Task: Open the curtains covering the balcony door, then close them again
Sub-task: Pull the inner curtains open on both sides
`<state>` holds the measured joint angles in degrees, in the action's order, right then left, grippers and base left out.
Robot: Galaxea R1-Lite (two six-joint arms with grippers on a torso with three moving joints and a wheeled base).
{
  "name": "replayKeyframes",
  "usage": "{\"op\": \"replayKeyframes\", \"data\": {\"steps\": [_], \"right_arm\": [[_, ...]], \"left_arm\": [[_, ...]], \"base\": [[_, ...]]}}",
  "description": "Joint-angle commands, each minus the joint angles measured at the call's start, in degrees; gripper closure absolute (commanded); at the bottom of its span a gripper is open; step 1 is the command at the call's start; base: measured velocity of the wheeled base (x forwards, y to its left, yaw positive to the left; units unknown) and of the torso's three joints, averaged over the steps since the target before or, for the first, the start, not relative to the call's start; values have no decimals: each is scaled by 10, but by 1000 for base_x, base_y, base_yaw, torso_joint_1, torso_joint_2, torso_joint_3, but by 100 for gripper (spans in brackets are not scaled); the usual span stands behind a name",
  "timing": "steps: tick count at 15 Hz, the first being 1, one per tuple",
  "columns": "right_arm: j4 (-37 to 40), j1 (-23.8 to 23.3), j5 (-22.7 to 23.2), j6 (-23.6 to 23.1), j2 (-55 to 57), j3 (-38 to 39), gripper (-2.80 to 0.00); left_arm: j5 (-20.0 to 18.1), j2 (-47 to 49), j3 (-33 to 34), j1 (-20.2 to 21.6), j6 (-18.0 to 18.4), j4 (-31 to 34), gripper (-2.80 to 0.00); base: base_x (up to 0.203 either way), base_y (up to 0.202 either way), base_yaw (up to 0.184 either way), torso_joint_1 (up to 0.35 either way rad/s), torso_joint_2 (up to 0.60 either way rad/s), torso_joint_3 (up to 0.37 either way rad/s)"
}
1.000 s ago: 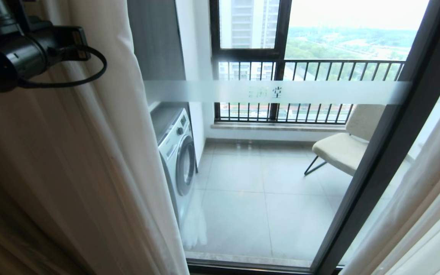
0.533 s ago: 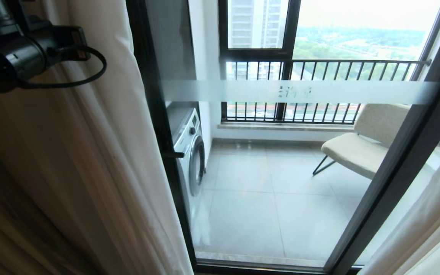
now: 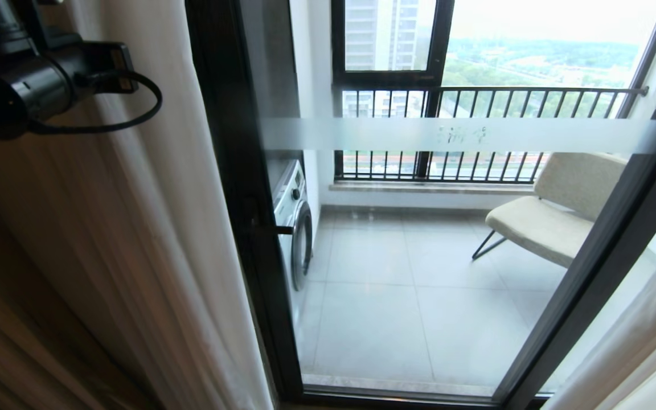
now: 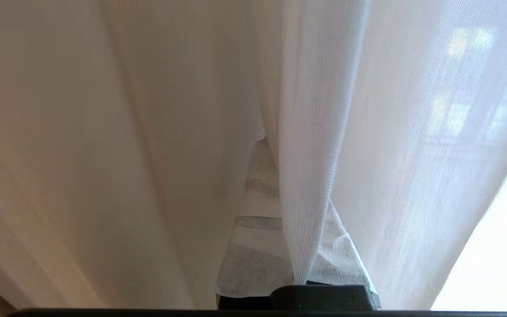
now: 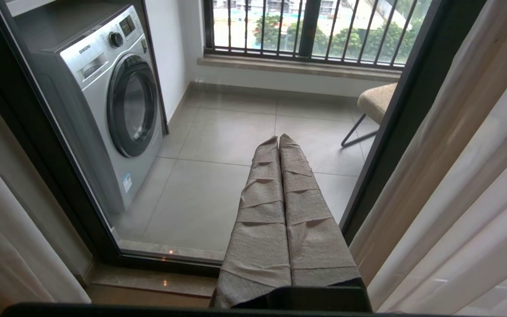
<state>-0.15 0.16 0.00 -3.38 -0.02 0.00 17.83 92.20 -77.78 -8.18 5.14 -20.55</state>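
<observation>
Leftward slides the left curtains [image 3: 151, 239], baring more balcony door [image 3: 419, 239]. Left gripper [image 4: 275, 246] pinches the sheer edge; right gripper [image 5: 280, 145] stays pressed together. Soft, light fabric: hold its edge.

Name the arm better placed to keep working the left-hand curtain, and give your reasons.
Left. The left gripper is buried in the folds of the left curtain, fingers shut with fabric around them. The right gripper hangs shut before the balcony door, touching no curtain.

The left tool [image 4: 260, 207] is buried between the curtains [image 4: 148, 132].
</observation>
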Motion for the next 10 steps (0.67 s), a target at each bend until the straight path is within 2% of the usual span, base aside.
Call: {"op": "replayKeyframes", "data": {"steps": [1, 10], "right_arm": [[0, -1, 0, -1, 0, 0, 0], [0, -1, 0, -1, 0, 0, 0]], "left_arm": [[2, 1, -3, 2, 0, -4, 0], [0, 6, -8, 63, -27, -4, 0]], "base": [[0, 0, 0, 0, 0, 0], [0, 0, 0, 0, 0, 0]]}}
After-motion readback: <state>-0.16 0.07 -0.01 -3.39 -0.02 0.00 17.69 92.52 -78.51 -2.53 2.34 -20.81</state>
